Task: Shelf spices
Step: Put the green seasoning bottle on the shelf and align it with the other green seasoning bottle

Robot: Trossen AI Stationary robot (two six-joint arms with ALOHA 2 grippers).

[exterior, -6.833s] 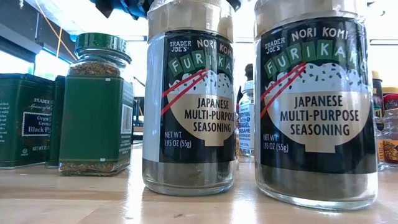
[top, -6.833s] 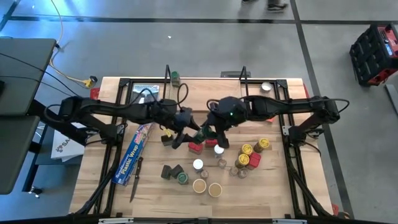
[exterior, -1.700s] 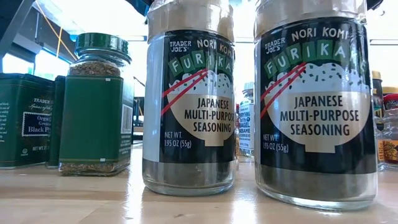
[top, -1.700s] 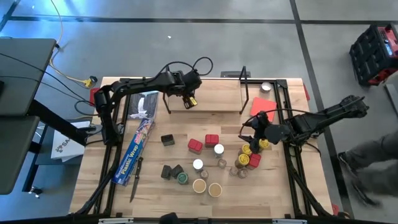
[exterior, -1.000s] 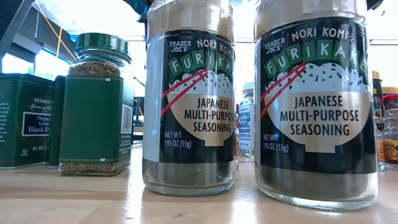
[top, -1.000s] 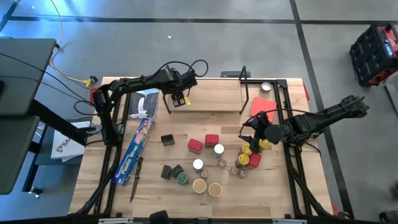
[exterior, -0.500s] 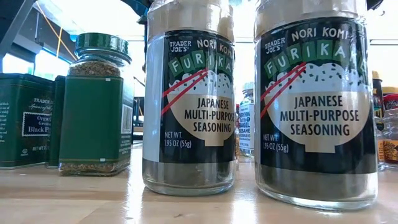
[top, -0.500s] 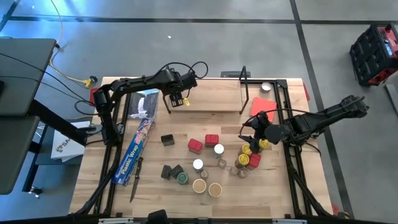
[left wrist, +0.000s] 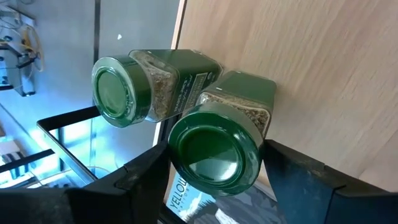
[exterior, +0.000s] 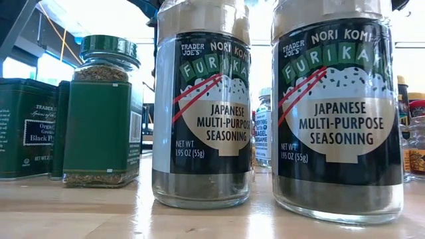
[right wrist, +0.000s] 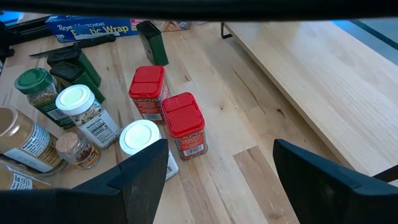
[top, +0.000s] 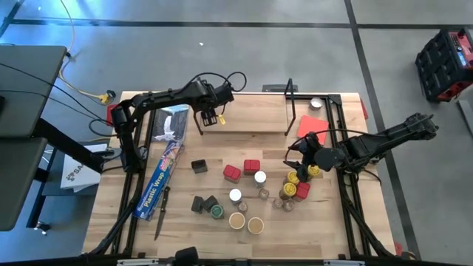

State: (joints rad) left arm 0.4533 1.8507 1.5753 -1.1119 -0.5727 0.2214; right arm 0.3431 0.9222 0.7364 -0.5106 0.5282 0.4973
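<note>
My left pincer (left wrist: 211, 163) has brought a green-lidded jar (left wrist: 221, 142) onto the shelf (left wrist: 311, 74) (still gripped); release follows.

Pale matt wood grain runs across the shelf board (left wrist: 311, 74). The green lid (left wrist: 214, 152) looks like glossy plastic over clear glass. Two red jar lids gleam like plastic.
</note>
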